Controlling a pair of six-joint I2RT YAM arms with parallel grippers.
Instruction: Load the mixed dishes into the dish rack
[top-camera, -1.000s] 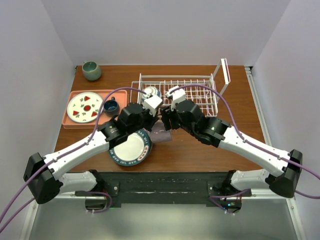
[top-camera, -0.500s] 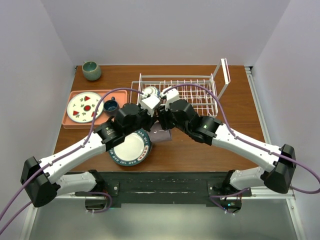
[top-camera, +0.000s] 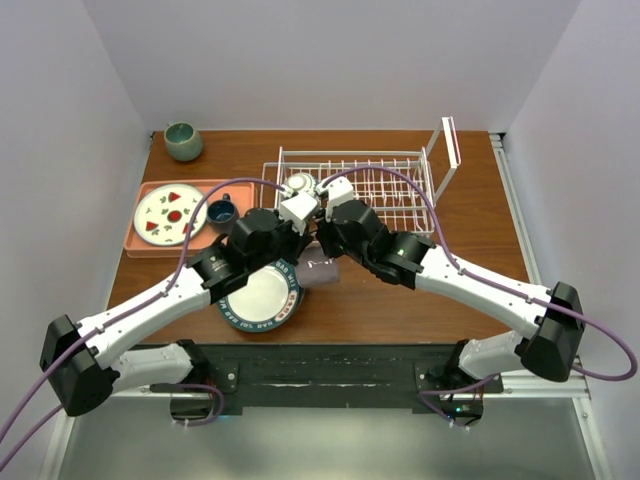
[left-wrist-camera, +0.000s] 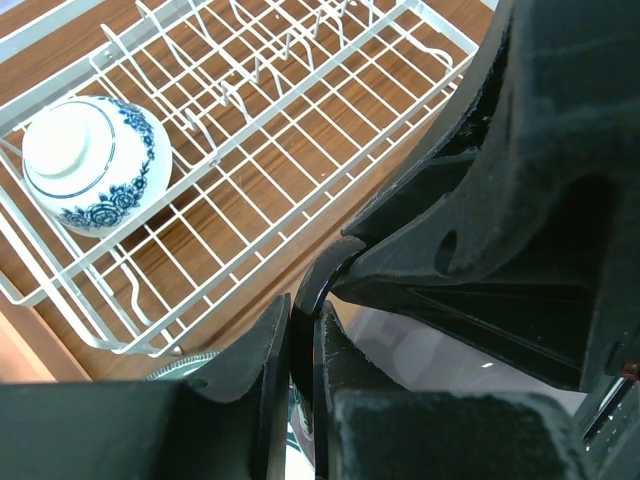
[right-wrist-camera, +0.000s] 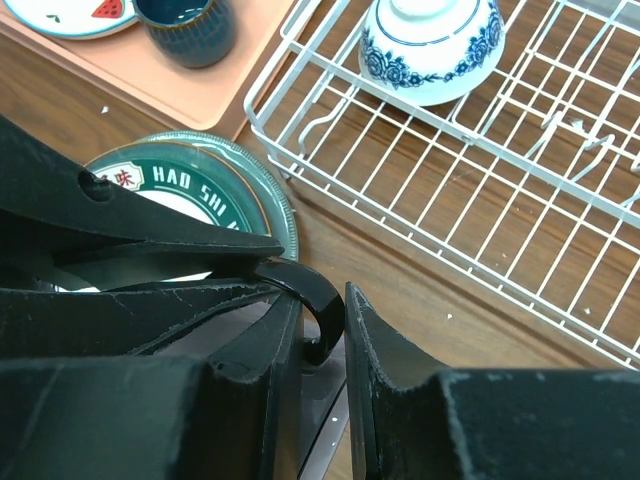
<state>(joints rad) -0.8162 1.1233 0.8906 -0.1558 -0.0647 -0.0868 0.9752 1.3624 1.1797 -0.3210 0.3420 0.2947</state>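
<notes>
Left claw (left-wrist-camera: 303, 345): clenched on mug handle (right-wrist-camera: 322, 300).
Right claw (right-wrist-camera: 322, 390): astride same handle, grip unclear.
Risk: claws pulling differently may twist the mug (top-camera: 322, 272) beneath them loose.

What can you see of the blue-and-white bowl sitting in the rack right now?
The small blue-and-white bowl is upside down, plain white foot ring up, rim down on the wires. It looks like glazed ceramic: white, with a thin blue line below the foot and blue flowers near the rim. It sits near the left end of the dish rack, far from the tall end piece. Only the rack's wires touch it; its inside is hidden.
</notes>
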